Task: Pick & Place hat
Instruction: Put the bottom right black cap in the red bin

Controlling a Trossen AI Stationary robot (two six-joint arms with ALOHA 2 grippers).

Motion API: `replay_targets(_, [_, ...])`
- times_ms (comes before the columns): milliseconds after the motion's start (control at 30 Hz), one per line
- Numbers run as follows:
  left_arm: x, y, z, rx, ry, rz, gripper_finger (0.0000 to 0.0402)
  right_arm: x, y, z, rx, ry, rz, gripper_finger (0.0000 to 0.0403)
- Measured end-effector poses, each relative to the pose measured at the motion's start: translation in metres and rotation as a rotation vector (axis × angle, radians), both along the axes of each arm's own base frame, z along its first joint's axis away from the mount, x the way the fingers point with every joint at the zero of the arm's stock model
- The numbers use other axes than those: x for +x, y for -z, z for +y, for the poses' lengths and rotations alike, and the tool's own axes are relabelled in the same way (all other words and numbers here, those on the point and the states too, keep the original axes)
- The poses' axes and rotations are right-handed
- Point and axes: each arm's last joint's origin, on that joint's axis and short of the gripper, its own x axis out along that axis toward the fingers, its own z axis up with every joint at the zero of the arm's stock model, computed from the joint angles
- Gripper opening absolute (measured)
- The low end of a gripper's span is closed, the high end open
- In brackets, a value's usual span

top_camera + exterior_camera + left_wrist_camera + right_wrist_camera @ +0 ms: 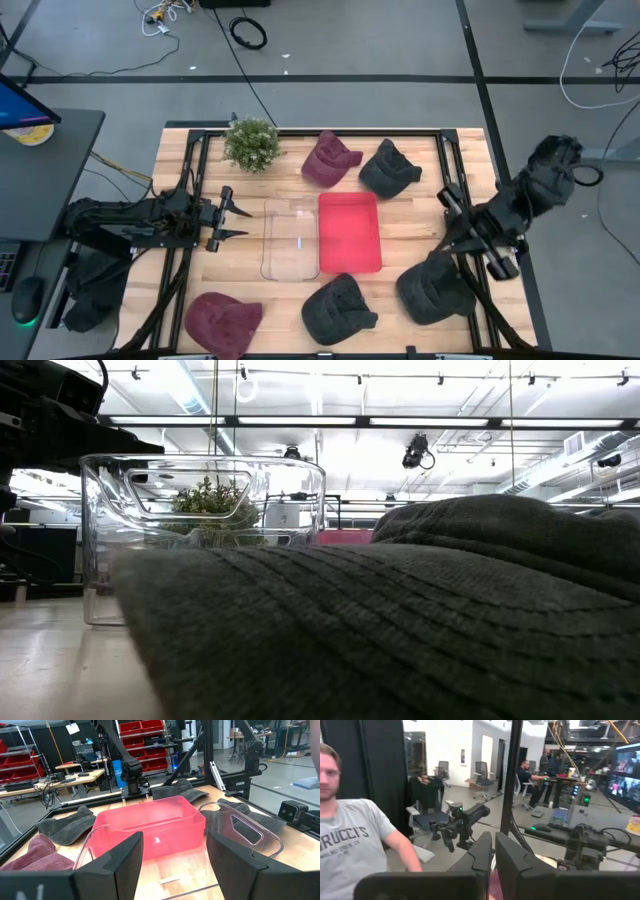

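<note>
Five hats lie on the table around two central bins. Taking the table centre as the dial in the high view: a maroon hat (330, 158) at 12 o'clock, a dark grey hat (389, 168) at 1 o'clock, a second dark grey hat (432, 288) at 4 o'clock, a third dark grey hat (339, 309) at 6 o'clock, and a second maroon hat (222, 321) at 7 o'clock. No hat is inside either bin.

The red bin (349, 233) sits at centre, with the clear bin (291, 238) touching its 9 o'clock side. In the low view the 6 o'clock hat fills the foreground, and the clear bin stands behind it.

The right gripper (451, 203) hangs at the table's 3 o'clock edge, just above the 4 o'clock hat in the high view. Its fingers (482, 851) are pressed nearly together, holding nothing.

The left gripper (240, 222) waits at 9 o'clock, just beside the clear bin, with fingers (122, 857) spread and released.

A potted plant (251, 143) stands at 11 o'clock. A person in a grey shirt (355, 845) shows in the right wrist view.
</note>
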Motion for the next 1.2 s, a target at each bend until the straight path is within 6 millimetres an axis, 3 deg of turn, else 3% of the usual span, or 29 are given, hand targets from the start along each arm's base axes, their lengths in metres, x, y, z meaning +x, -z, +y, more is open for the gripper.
replay_targets(333, [0.0, 0.0, 0.0, 0.0, 0.0, 0.0, 0.0222, -0.005, -0.004, 0.039, -0.017, 0.09, 0.033, 0.0027])
replay_targets(633, [0.0, 0.0, 0.0, 0.0, 0.0, 0.0, 0.0222, -0.004, 0.003, 0.062, 0.059, 0.196, 0.105, 0.0027])
replay_targets(933, [0.0, 0.0, 0.0, 0.0, 0.0, 0.0, 0.0222, 0.002, 0.017, 0.067, 0.134, 0.266, 0.232, 0.0027])
replay_targets(1200, [0.0, 0.0, 0.0, 0.0, 0.0, 0.0, 0.0222, 0.004, 0.044, 0.057, 0.264, 0.345, 0.54, 0.0027])
